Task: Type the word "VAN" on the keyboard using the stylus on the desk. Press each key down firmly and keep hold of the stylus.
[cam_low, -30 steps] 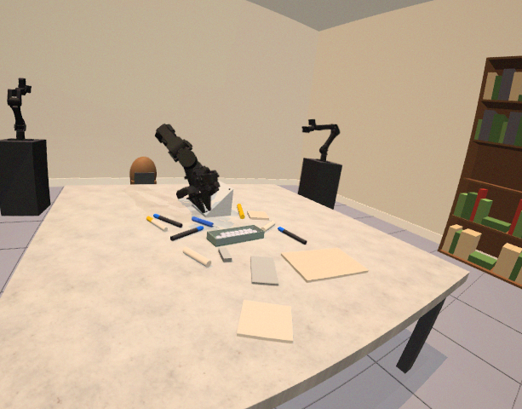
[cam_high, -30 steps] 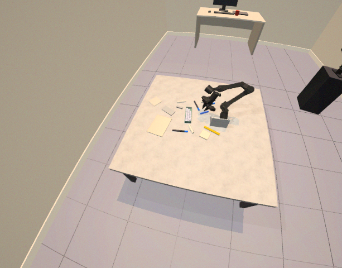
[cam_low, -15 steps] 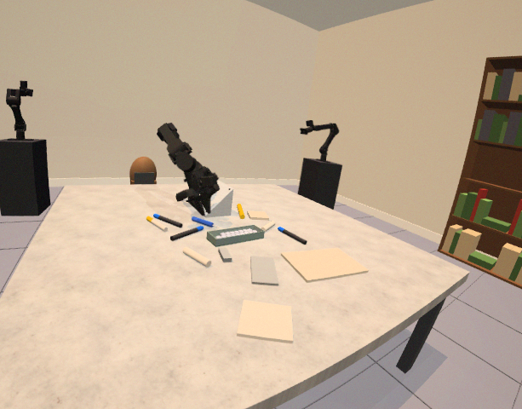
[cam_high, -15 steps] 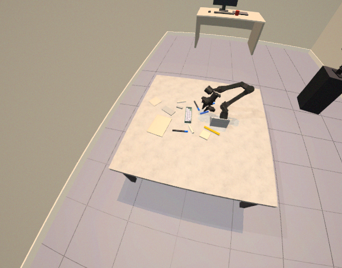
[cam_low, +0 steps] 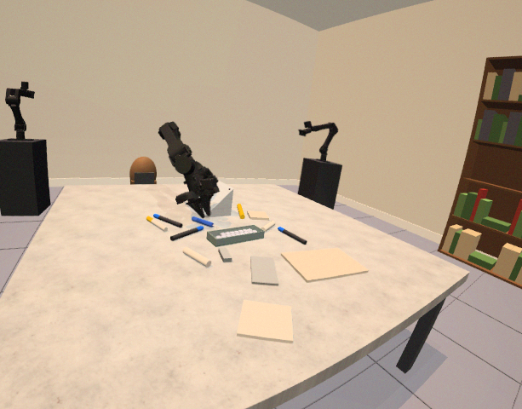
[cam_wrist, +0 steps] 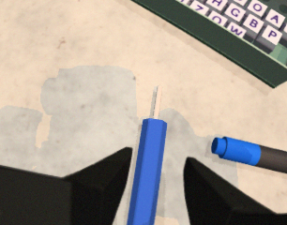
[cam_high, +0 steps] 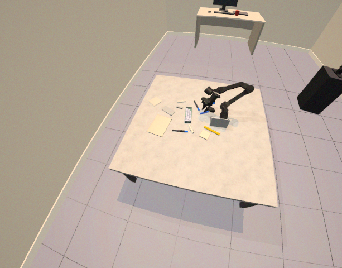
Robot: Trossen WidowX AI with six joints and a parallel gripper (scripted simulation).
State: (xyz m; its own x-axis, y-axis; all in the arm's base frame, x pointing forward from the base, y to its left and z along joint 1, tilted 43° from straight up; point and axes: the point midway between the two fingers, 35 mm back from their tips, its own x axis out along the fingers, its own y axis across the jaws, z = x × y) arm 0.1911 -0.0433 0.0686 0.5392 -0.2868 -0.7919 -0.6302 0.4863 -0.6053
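The stylus, blue with a thin pale tip [cam_high: 204, 112] [cam_low: 202, 221] [cam_wrist: 150, 173], lies on the desk; its tip points up in the wrist view, toward the keyboard side. My gripper [cam_high: 204, 109] [cam_low: 203, 214] [cam_wrist: 158, 159] is partly open just above the stylus, one finger on each side. Gaps show between stylus and fingers, the wider one on the right. The keyboard [cam_high: 188, 121] [cam_low: 238, 240] [cam_wrist: 228, 44] has a dark green case and white lettered keys. Its near corner is at top right of the wrist view, with the A key [cam_wrist: 274, 19] visible; V and N are outside that view.
A black marker with a blue cap [cam_high: 196, 105] [cam_low: 186, 233] [cam_wrist: 247, 151] lies right of the stylus in the wrist view. A grey wedge-shaped stand [cam_high: 219, 121] [cam_low: 224, 203] is beside the arm base. A yellow stick [cam_high: 211, 130] [cam_low: 240, 211] and a large tan sheet [cam_high: 159, 125] [cam_low: 323, 262] lie farther off.
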